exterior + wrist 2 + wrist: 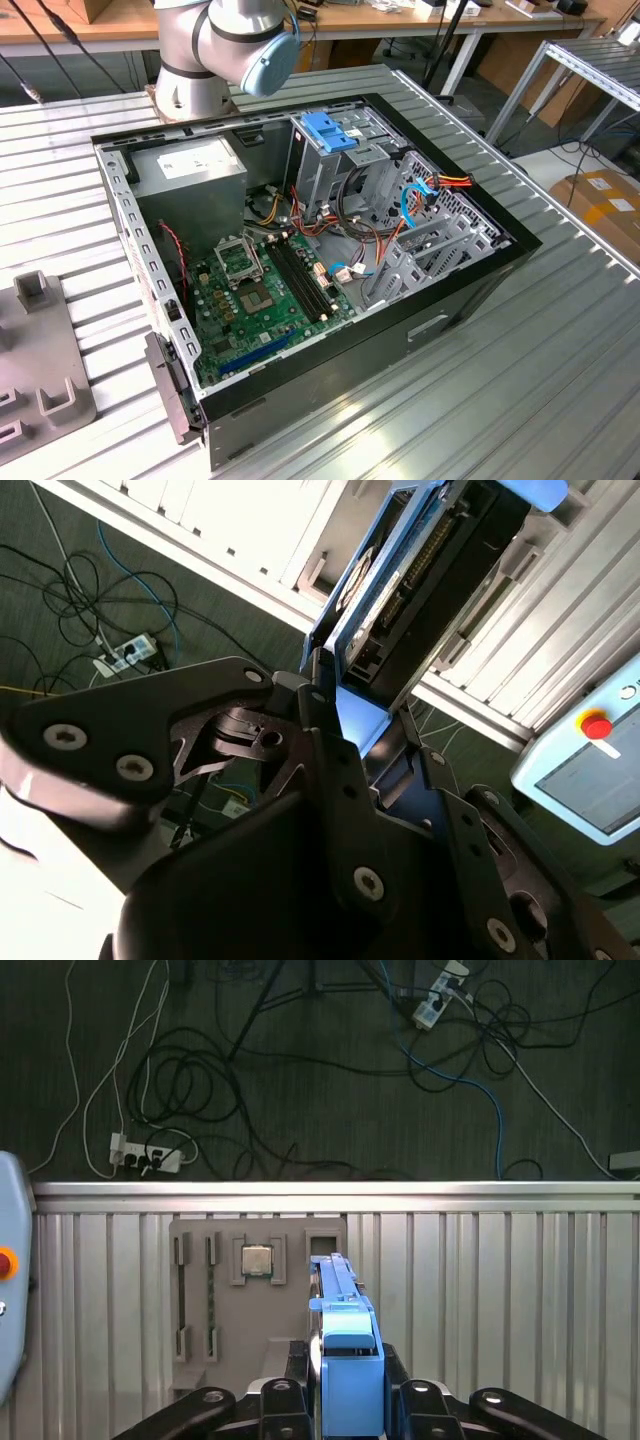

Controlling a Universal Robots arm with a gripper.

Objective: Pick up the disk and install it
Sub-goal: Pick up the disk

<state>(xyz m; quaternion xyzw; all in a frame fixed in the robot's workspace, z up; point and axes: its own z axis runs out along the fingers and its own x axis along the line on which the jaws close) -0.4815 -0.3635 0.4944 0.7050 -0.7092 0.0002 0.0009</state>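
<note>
In the exterior view, open computer case (400, 340) on the tabletop (520, 400), drive cage (375, 150) waiting. In the second wrist view, hand (365, 725) clamped on the blue carrier of the disk (430, 580), held clear of any surface. In the first wrist view, disk (335, 1280) edge-on above the grey tray (250, 1330): by the look of it, step 1 of 2 done, install left.

The arm (205, 50) rose from its base at the far side in the exterior view. In the first wrist view, the gripper (345, 1372) clamped the disk (340, 1290) between its fingers.
</note>
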